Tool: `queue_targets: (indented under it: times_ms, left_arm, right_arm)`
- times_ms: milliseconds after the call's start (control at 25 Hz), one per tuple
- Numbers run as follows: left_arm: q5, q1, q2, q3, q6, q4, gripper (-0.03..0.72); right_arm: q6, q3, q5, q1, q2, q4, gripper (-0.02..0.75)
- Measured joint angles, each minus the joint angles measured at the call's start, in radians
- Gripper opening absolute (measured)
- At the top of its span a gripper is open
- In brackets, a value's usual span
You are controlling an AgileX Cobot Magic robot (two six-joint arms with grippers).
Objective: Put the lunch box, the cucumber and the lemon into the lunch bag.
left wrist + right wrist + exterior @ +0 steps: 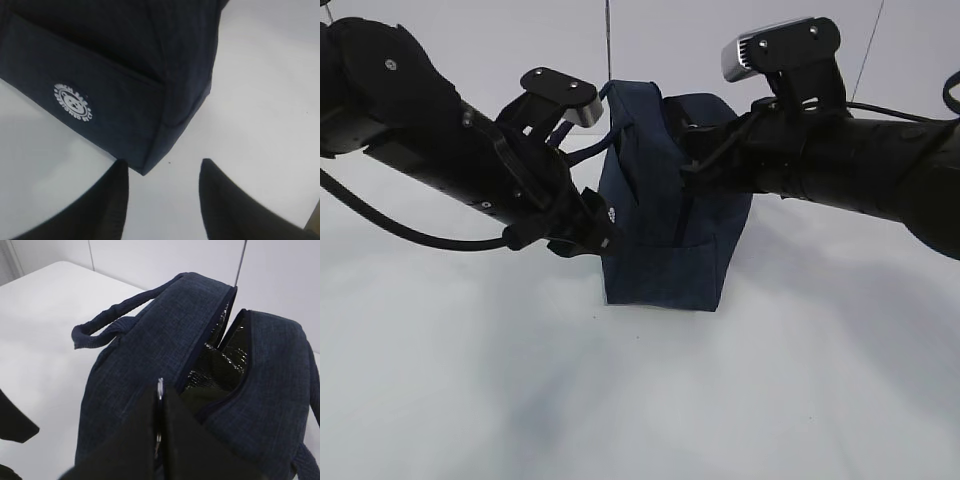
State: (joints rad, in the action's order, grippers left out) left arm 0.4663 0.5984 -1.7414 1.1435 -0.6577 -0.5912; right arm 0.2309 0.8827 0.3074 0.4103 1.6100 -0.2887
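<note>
My left tool [162, 172] hangs with its jaws apart and empty, just beside a bottom corner of the bag [665, 240], above the white surface [640, 400]. The navy bag stands upright in the middle of the surface, a round white logo [73, 102] on its side and a handle [112, 315] on top. My right tool [160, 405] is pinched tight on a thin metal piece at the bag's top opening, where dark shiny lining [220, 365] shows.
</note>
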Motion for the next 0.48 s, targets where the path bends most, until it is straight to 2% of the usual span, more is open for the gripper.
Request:
queue_targets:
  times_ms: [160,480]
  left_arm:
    - [-0.032,0.000,-0.015,0.000,0.000,-0.035,0.398]
    - [-0.098,0.040,-0.075,0.000,0.000,-0.048,0.417]
  right_arm:
    - [0.000,0.000,-0.002,0.000,0.000,0.022,0.017]
    - [0.001,0.000,-0.004,0.000,0.000,0.097,0.017]
